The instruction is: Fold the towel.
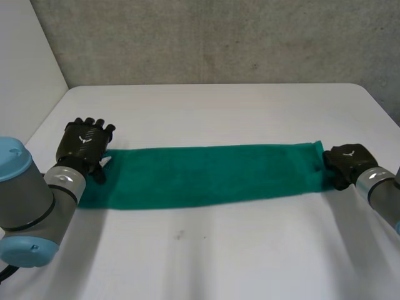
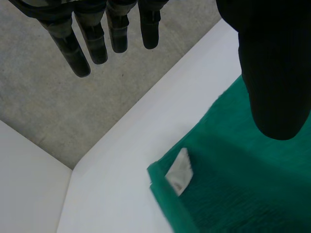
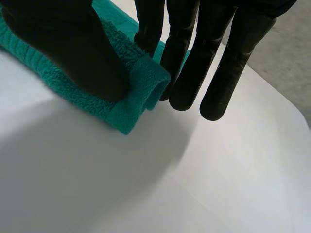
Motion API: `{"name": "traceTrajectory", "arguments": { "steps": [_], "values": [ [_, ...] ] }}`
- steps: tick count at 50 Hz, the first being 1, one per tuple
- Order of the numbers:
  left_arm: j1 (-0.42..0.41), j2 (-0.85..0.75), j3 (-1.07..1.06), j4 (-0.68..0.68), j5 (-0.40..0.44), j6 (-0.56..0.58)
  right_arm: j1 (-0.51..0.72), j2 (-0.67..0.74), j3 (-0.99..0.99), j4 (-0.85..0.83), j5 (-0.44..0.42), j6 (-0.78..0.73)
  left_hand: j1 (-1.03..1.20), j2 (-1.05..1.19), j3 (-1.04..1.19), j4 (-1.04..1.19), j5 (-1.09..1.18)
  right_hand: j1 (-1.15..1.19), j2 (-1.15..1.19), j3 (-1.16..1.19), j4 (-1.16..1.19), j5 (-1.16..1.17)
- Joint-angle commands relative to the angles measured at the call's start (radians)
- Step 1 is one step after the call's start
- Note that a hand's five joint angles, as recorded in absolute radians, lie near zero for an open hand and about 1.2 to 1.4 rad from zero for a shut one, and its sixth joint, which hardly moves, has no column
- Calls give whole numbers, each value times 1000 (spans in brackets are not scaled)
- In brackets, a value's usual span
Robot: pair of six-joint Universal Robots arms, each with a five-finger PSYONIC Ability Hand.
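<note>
Right hand pinched the right end of the green towel between thumb and straight fingers; left hand hung spread over the left end, near the white label, holding nothing. Towel lay as a long flat strip across the white table. Judged light, soft terry, limp, not slippery: best taken by pinching the end corners, as the middle would sag when lifted.

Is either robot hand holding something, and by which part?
The right robot hand pinches the green towel at an end corner, between thumb and fingers. The left robot hand is open over the other end, holding nothing.
</note>
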Motion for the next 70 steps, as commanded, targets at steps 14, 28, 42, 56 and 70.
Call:
{"name": "traceTrajectory", "arguments": {
  "steps": [14,28,42,56,70],
  "values": [
    [2,45,-36,-2,0,0,-284,7,-181,123,40,-223,-19,-10,-22,-14,-29,447,228,219,208,247],
    [-51,86,-35,0,-9,-2,284,-108,-235,40,-118,-86,-16,-7,-19,-11,-26,447,228,219,208,247],
    [-152,75,-18,9,-18,-2,679,183,-379,-1,-225,-114,-13,-4,-16,-8,-23,447,228,219,208,247],
    [-265,19,70,58,-20,-15,582,25,-289,11,-78,-27,1,10,-1,7,-8,-775,-994,-1003,-1014,-974],
    [-383,-187,235,52,-24,-137,336,-102,23,94,16,141,7,16,5,12,-3,-765,-984,-993,-1004,-964]
  ]
}}
